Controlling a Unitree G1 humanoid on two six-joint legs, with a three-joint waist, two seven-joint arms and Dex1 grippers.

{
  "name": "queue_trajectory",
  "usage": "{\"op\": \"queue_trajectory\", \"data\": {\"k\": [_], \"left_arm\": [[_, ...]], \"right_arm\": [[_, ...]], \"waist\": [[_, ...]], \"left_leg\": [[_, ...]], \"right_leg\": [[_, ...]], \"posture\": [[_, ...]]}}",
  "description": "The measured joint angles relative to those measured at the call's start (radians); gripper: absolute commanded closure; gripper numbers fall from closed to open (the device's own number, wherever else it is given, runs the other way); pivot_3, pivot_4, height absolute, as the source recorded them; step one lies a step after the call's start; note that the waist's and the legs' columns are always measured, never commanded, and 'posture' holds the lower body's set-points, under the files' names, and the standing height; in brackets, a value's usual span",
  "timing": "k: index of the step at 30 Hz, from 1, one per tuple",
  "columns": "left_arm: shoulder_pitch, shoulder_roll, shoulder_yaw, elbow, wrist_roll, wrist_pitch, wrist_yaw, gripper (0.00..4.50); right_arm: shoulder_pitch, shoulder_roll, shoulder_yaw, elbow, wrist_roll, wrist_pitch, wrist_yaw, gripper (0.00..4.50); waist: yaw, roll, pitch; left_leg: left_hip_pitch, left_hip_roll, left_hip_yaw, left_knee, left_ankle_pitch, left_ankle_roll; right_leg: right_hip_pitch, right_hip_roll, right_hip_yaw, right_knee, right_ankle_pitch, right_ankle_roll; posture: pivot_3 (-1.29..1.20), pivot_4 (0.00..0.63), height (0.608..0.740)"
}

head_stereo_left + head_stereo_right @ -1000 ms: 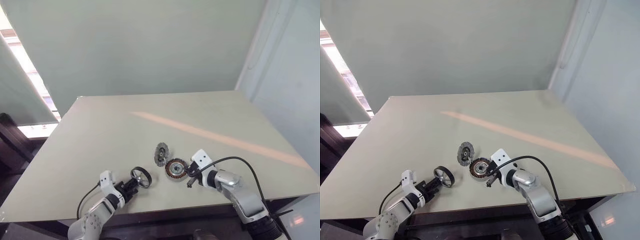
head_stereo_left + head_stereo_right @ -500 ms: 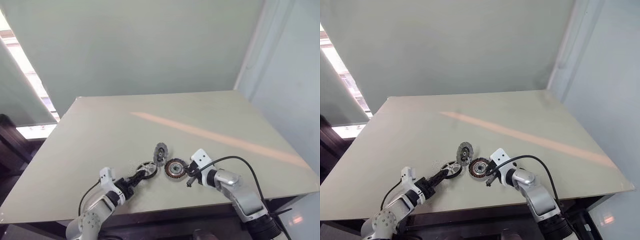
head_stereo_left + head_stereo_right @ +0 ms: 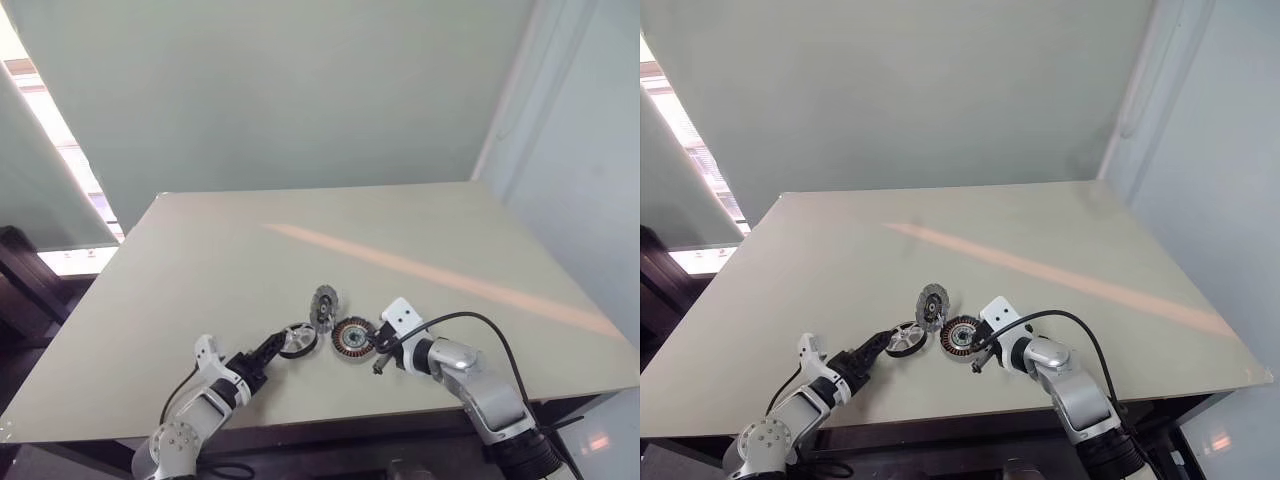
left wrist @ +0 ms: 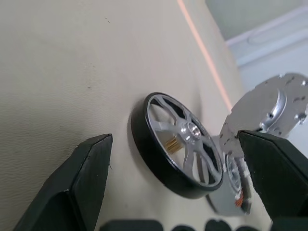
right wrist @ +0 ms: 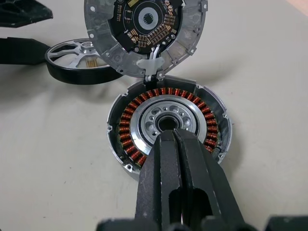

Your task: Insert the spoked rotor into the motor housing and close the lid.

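Note:
The spoked rotor (image 3: 294,340), a black-rimmed ring with silver spokes, lies flat on the table just left of the motor housing (image 3: 352,337). My left gripper (image 3: 264,354) is open, its fingers (image 4: 84,185) spread on either side of the rotor (image 4: 178,144) without gripping it. The housing (image 5: 168,127) shows its ring of copper windings, open upward. The lid (image 5: 144,33) stands on edge behind it, joined to it by short wires. My right gripper (image 5: 169,139) is shut on nothing, its tips over the housing's silver centre.
The table's front edge (image 3: 330,425) runs close under both arms. A black cable (image 3: 470,325) loops over my right wrist. A pale orange stripe of light (image 3: 430,272) crosses the tabletop toward the right.
The left gripper carried the rotor right toward the housing, then opened. The rotor, earlier held on edge, now lies flat on the table. The right gripper has stayed put.

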Motion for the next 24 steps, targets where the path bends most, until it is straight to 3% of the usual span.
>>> {"op": "queue_trajectory", "data": {"k": [10, 11, 13, 22, 24], "left_arm": [[-0.061, -0.056, 0.035, 0.055, -0.086, 0.086, 0.06, 0.05], [-0.067, -0.058, 0.035, 0.06, -0.091, 0.095, 0.066, 0.22], [-0.076, -0.06, 0.036, 0.071, -0.094, 0.105, 0.077, 0.59], [-0.07, -0.078, 0.033, 0.103, -0.119, 0.166, 0.104, 3.85], [-0.071, -0.082, 0.034, 0.098, -0.129, 0.165, 0.101, 4.2]], "right_arm": [[0.003, -0.004, 0.0, -0.004, 0.0, 0.001, -0.003, 4.5], [0.005, -0.004, 0.0, -0.005, 0.0, 0.001, -0.005, 4.5], [0.008, -0.004, 0.0, -0.007, 0.0, 0.002, -0.008, 4.5], [0.024, -0.005, -0.003, -0.009, 0.0, 0.002, -0.013, 4.5], [0.027, -0.003, -0.002, -0.009, 0.001, 0.002, -0.013, 4.5]], "waist": [[0.001, 0.0, 0.0], [0.0, 0.0, 0.0], [0.0, 0.0, 0.0], [-0.002, -0.001, 0.0], [-0.002, -0.001, 0.0]], "left_leg": [[0.0, -0.001, -0.001, 0.0, 0.0, 0.0], [-0.001, -0.001, -0.001, 0.0, 0.0, 0.0], [0.0, -0.001, -0.001, 0.0, 0.0, 0.0], [0.0, -0.001, -0.001, -0.001, 0.0, 0.0], [0.0, -0.001, 0.0, -0.001, 0.0, 0.0]], "right_leg": [[0.001, 0.0, 0.0, 0.0, 0.0, 0.0], [0.001, 0.0, 0.0, -0.001, 0.0, 0.0], [0.001, 0.0, 0.0, -0.001, 0.0, 0.0], [0.0, 0.0, 0.0, 0.0, 0.0, 0.0], [0.0, 0.0, 0.0, 0.0, 0.0, 0.0]], "posture": [[0.0, 0.0, 0.74], [0.0, 0.0, 0.74], [0.0, 0.0, 0.74], [0.0, 0.0, 0.74], [0.0, 0.0, 0.74]]}}
